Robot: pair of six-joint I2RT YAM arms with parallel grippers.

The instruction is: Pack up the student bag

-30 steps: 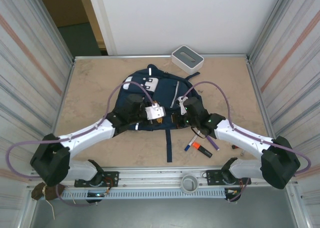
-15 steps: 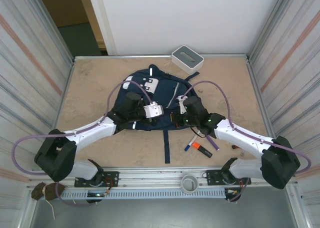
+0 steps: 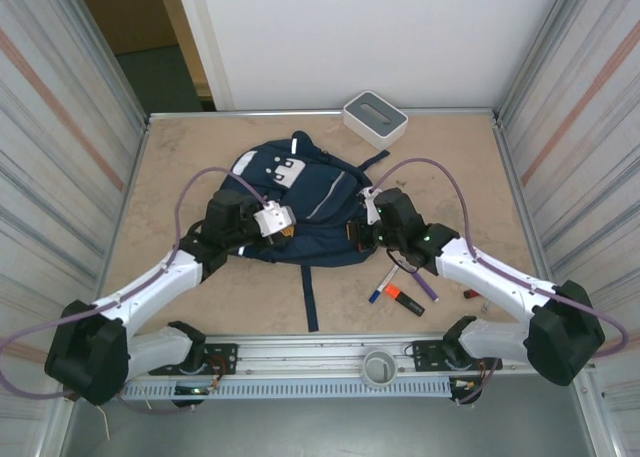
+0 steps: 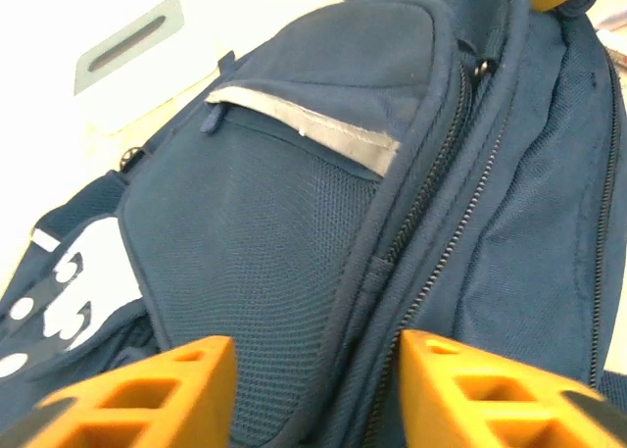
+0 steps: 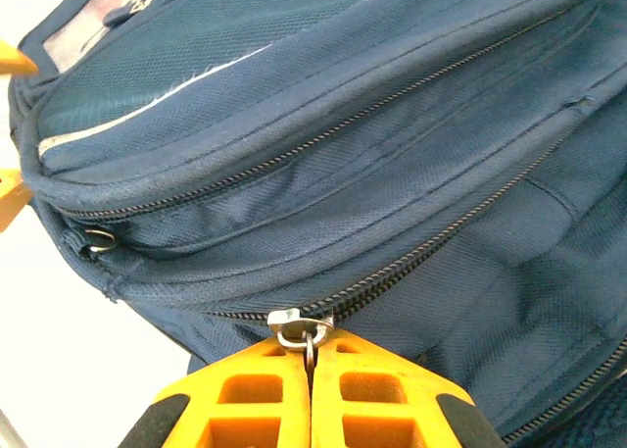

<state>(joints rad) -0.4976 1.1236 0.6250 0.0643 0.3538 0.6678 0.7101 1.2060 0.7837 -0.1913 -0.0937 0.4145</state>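
Note:
The student bag (image 3: 310, 192), navy blue with white patches, lies in the middle of the table with its zips closed. My left gripper (image 3: 283, 230) hovers open over the bag's left side. In the left wrist view its orange fingers (image 4: 147, 394) stand apart above the mesh front pocket (image 4: 245, 232) with nothing between them. My right gripper (image 3: 360, 232) is at the bag's near right edge. It is shut on the metal zipper pull (image 5: 308, 342), just below the slider (image 5: 294, 320) of the bag (image 5: 323, 124).
A white-grey box (image 3: 375, 117) stands at the back behind the bag. A blue marker (image 3: 381, 286), an orange highlighter (image 3: 404, 299) and a purple pen (image 3: 426, 288) lie near the front right. A dark strap (image 3: 310, 297) trails toward the near edge.
The bag has slid and turned to the left, its strap with it. My left arm drew back to the left; its jaws closed and reopened. The right gripper kept its grip.

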